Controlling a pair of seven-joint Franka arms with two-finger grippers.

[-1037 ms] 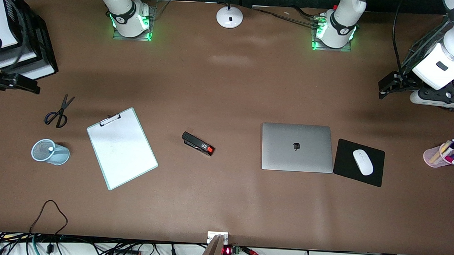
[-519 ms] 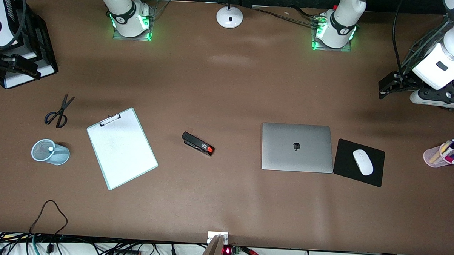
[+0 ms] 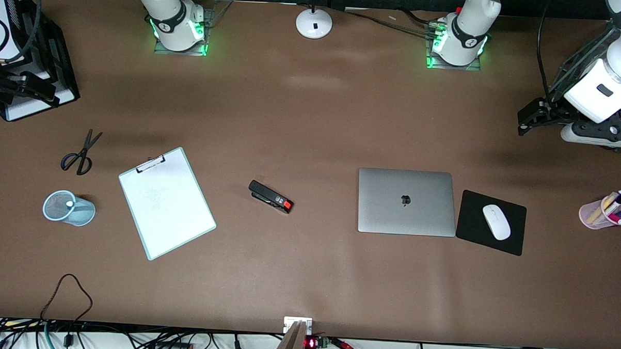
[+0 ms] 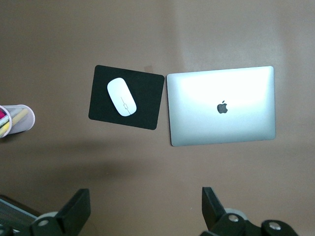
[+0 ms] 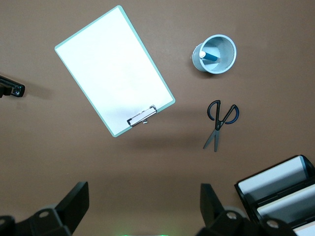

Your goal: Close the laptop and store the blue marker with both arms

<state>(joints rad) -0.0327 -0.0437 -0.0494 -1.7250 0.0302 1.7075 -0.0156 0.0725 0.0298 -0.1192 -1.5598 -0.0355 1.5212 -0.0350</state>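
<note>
**Lid down, marker in cup**

Laptop [image 3: 406,201] shut flat, right of centre in the front view, beside mouse pad [image 3: 491,222]. Blue marker [image 5: 209,56] standing in mesh cup [image 3: 68,208], lower left. Left gripper [image 4: 142,209] high above table behind laptop, spread wide, empty. Right gripper [image 5: 142,209] above table behind clipboard [image 3: 166,202], likewise spread, empty.

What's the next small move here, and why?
Probably just park both arms. The laptop already lies shut, and the blue marker stands in the mesh cup. The left gripper and the right gripper hang open and empty above the table.
</note>
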